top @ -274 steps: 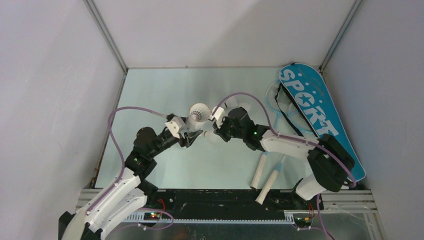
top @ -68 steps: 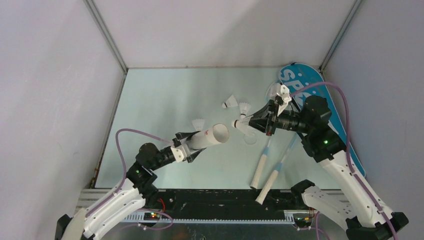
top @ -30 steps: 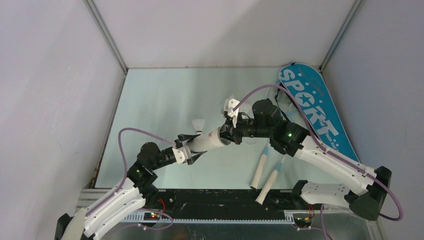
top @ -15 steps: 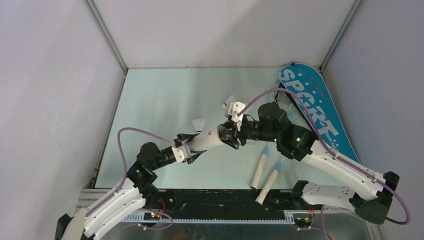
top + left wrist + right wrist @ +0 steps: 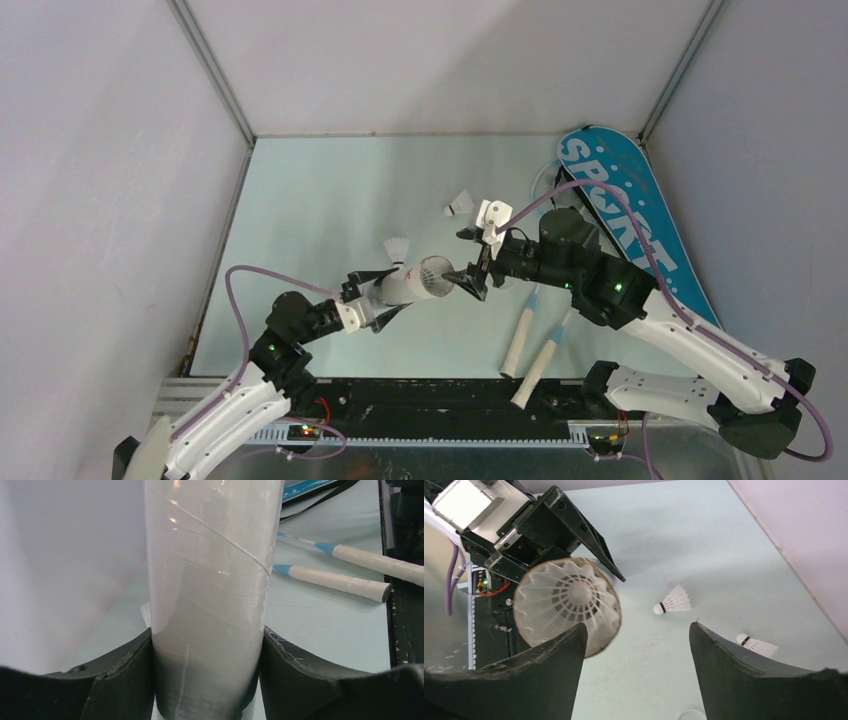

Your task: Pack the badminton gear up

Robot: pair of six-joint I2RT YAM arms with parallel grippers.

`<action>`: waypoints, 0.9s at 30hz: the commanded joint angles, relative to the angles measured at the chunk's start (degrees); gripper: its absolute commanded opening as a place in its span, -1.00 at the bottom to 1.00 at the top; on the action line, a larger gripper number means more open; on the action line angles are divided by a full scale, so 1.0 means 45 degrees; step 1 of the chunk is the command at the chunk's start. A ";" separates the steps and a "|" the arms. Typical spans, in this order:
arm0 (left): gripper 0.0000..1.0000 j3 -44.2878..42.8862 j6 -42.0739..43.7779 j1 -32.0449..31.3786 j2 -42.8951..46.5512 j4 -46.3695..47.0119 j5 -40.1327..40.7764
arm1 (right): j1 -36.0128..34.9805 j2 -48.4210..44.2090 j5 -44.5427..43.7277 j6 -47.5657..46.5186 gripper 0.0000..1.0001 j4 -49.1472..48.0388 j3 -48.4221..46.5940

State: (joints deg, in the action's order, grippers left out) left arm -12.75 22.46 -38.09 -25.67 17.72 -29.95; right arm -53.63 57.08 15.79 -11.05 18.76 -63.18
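Tube-loading step: left pincer [image 5: 372, 293] clamped on long white tube [image 5: 210, 580], mouth facing 3 o'clock; white plastic shuttlecock [image 5: 569, 602] sits in its mouth; right pincer [image 5: 638, 626] open, empty, just beside; next probably loose shuttlecock [image 5: 460, 206] on pale green tabletop [image 5: 320, 190], 1 o'clock of tube, needs cork-first alignment

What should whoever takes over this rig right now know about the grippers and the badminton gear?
Left gripper: shut on the white tube, its mouth facing the right arm.
Right gripper: open, empty, close to the tube mouth.
Done: one shuttlecock sits in the tube mouth.
Left: two loose shuttlecocks on the table probably go in the tube next. The two rackets lie outside the blue bag and need packing too.
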 commanded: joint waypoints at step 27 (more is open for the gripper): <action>0.33 -0.0213 -0.0269 -0.0052 -0.0204 0.1188 0.0167 | 0.0604 0.0184 -0.0459 0.1158 0.99 -0.2325 -0.0420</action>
State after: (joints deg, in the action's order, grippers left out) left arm -12.75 22.87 -38.09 -26.52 18.06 -30.57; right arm -53.21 63.44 12.40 -9.89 11.81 -63.22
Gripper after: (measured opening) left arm 0.668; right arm 0.992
